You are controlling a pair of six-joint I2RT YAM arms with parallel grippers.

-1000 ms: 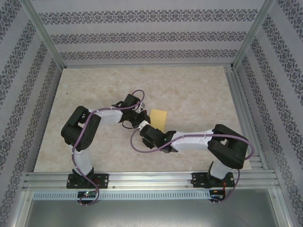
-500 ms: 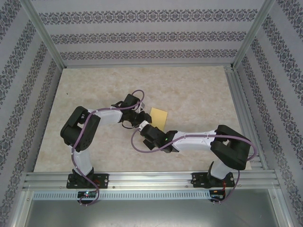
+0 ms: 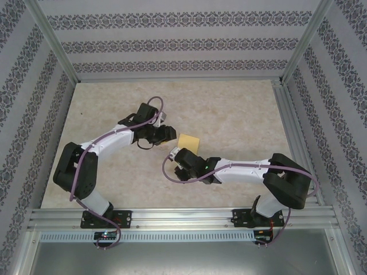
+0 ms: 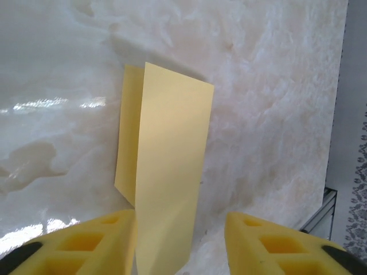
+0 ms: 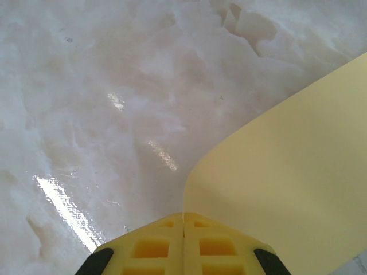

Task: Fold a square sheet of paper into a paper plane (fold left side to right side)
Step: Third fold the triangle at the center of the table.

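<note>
Handover at the fold: the left tool (image 4: pixel 183 240) has just let go, jaws now parted and raised clear of the partly folded square sheet of paper (image 4: pixel 169 172) on the bench (image 3: pixel 229 114), while the right tool (image 5: pixel 183 229) has clamped shut on the sheet's near edge.

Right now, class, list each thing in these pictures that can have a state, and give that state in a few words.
square sheet of paper: folded over into two layers, curved, not pressed flat.
left fingers: open, raised clear of the sheet.
right fingers: shut, pinching an edge of the sheet.
</note>
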